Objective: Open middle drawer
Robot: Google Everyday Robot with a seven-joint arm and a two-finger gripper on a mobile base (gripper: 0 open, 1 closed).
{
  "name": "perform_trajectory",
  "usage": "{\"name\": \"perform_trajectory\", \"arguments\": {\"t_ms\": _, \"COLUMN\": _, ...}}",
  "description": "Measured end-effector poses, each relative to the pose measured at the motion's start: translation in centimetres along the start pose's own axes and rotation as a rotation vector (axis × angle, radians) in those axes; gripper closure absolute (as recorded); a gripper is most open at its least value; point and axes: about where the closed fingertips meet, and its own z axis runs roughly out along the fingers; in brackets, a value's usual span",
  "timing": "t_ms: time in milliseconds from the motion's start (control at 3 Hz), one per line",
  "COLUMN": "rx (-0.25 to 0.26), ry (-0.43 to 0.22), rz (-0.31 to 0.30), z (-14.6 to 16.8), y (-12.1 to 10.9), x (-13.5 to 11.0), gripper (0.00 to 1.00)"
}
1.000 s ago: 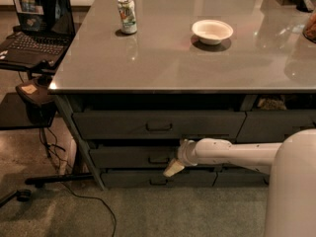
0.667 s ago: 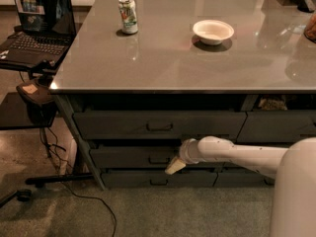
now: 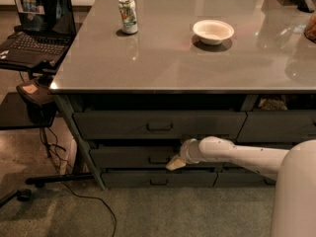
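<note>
Middle drawer (image 3: 131,157) under desk (image 3: 173,65) front edge, between top drawer (image 3: 113,125) and bottom drawer (image 3: 128,179). Front shows a dark gap above it. Gripper (image 3: 176,163) low at middle drawer front, just right of its centre pull (image 3: 159,160), tan tip against front. Spread or pressed together: cannot tell. White arm (image 3: 232,154) reaches in from right. Can (image 3: 128,15) near back left corner; bowl (image 3: 213,31) mid-desk toward back edge. Laptop (image 3: 37,26) off desk's left edge.

the gripper (image 3: 175,163) at the middle drawer (image 3: 128,157) front seems to hide its pull's right end
</note>
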Motion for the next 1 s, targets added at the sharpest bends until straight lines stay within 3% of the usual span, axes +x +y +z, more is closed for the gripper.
{"name": "perform_trajectory", "arguments": {"t_ms": 1000, "rx": 0.0, "ry": 0.0, "rz": 0.0, "z": 0.0, "y": 0.02, "x": 0.0, "gripper": 0.89}}
